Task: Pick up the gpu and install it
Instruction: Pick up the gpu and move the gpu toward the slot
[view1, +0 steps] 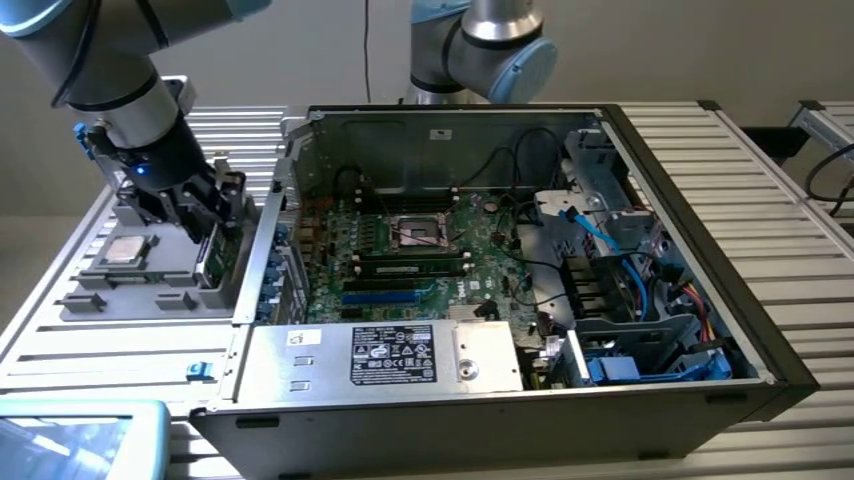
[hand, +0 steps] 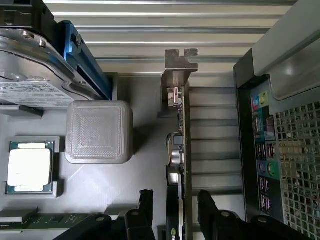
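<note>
**Item 1: gpu** (hand: 179, 150). It stood on edge in a slot of the grey holder tray (view1: 134, 290), directly below the gripper (hand: 175, 196). The silver end bracket (hand: 178, 75) was at the end farthest from the fingers. In the exterior view the green board (view1: 214, 258) showed just under the gripper (view1: 200, 210).

**Item 2: gripper.** The jaws were spread wide and held nothing. One black finger (hand: 146, 202) stood to each side of the card's thin edge, and a gap showed between each finger and the card.

**Item 3: grey square block** (hand: 99, 131). It was part of the tray, near the gripper on the side away from the case.

**Item 4: small square silver chip** (hand: 30, 166). It sat in a tray pocket beyond the block, farther from the gripper.

**Item 5: silver white-labelled drive** (hand: 30, 75). It had a blue clip (hand: 85, 60) and was on the tray beyond the block, well apart from the fingers.

**Item 6: open computer case** (view1: 667, 130). It lay just beside the gripper on the other side of the card, with its rear port panel (hand: 262, 150) facing the card. Inside were a green motherboard (view1: 400, 250) and a labelled power supply (view1: 400, 355).

**Item 7: ribbed metal table** (view1: 107, 340). It carried the tray and the case.
</note>
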